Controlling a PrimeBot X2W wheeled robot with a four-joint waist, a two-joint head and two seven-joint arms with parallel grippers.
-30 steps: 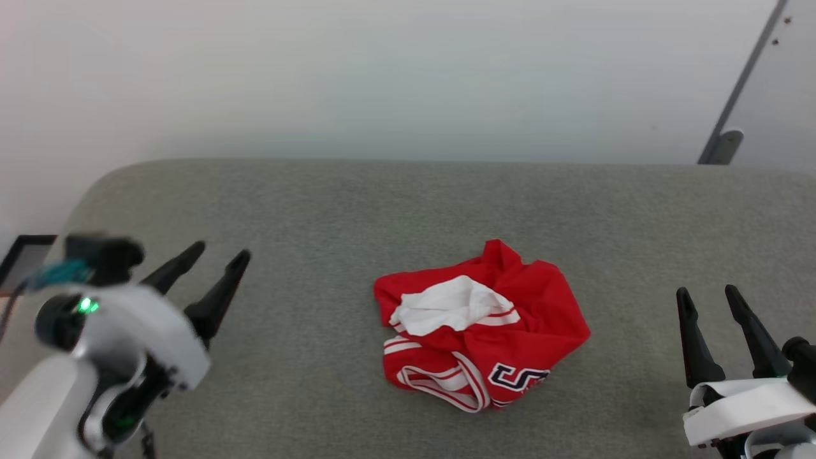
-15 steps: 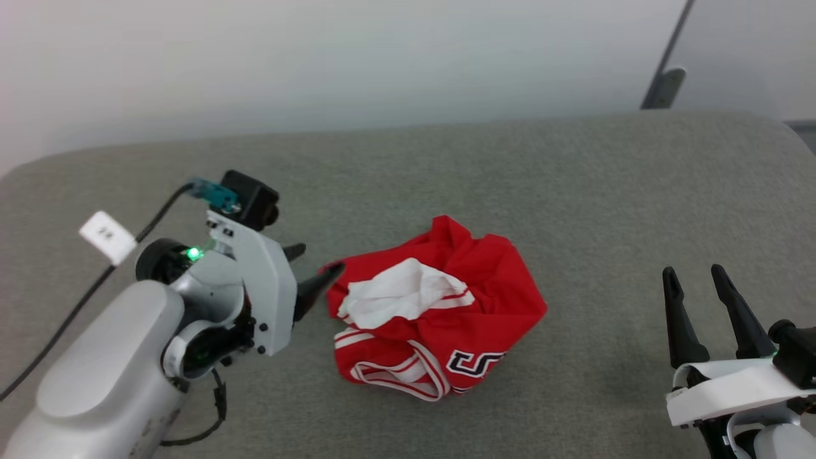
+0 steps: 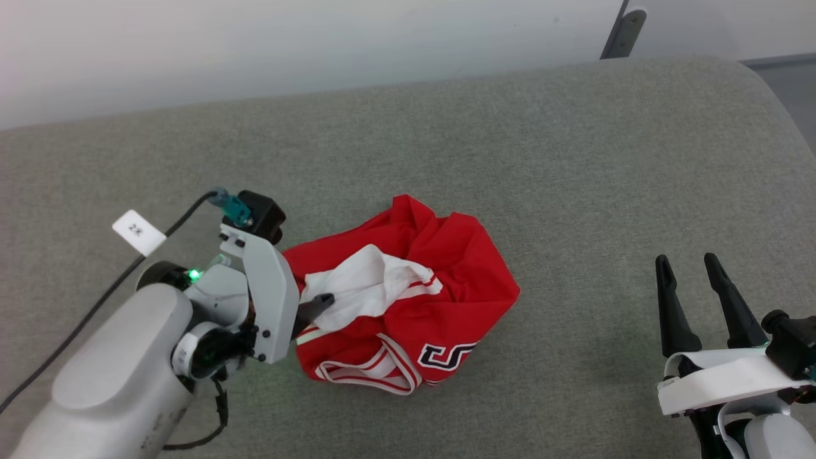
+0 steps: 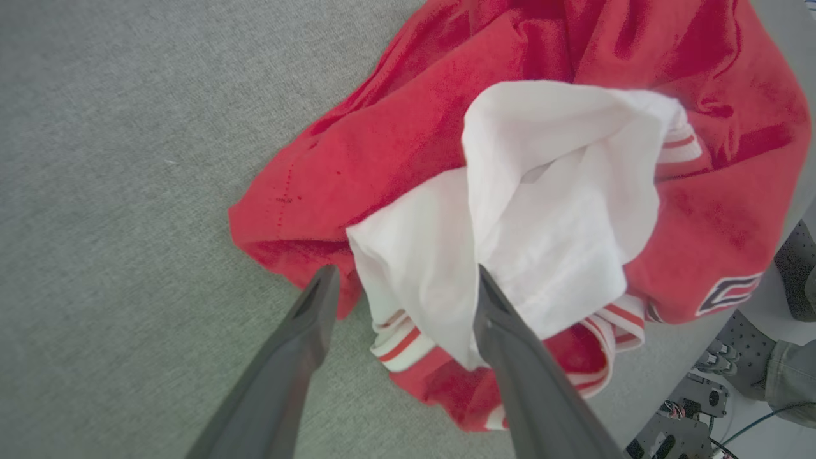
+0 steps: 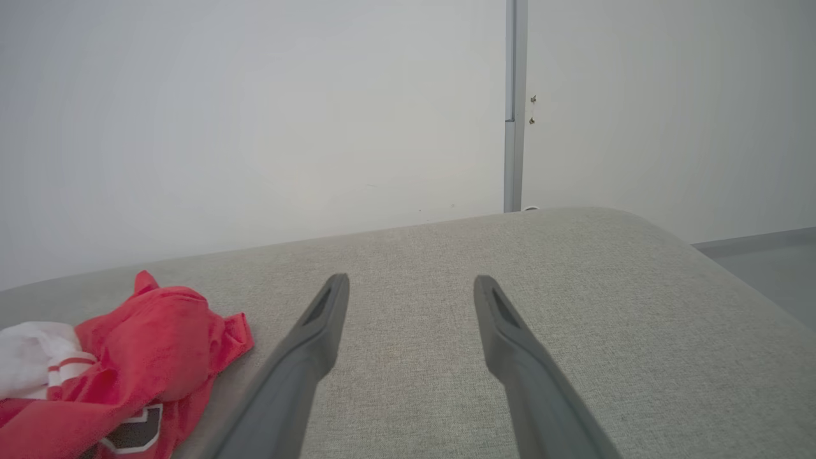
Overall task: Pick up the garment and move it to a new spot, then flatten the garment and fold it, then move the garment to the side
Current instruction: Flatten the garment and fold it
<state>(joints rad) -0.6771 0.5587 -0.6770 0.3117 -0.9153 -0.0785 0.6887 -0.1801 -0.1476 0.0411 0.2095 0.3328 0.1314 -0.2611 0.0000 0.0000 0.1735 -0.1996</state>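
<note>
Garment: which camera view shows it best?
Head view: nearly the whole crumpled garment, with part of its lettering. Left wrist view gives a close-up cropped at the top; right wrist view catches one side at lower left.

left gripper (image 4: 405, 274) advanced, onto garment (image 3: 459, 280) (from left)

In front of me is a table (image 3: 605, 166) covered in grey woven fabric, its far right corner rounded. The garment (image 3: 472, 280) lies directly on it near the middle, a crumpled red heap. A white sleeve is bunched on top, with red-white striped trim and part of the black lettering at my near edge.
</note>
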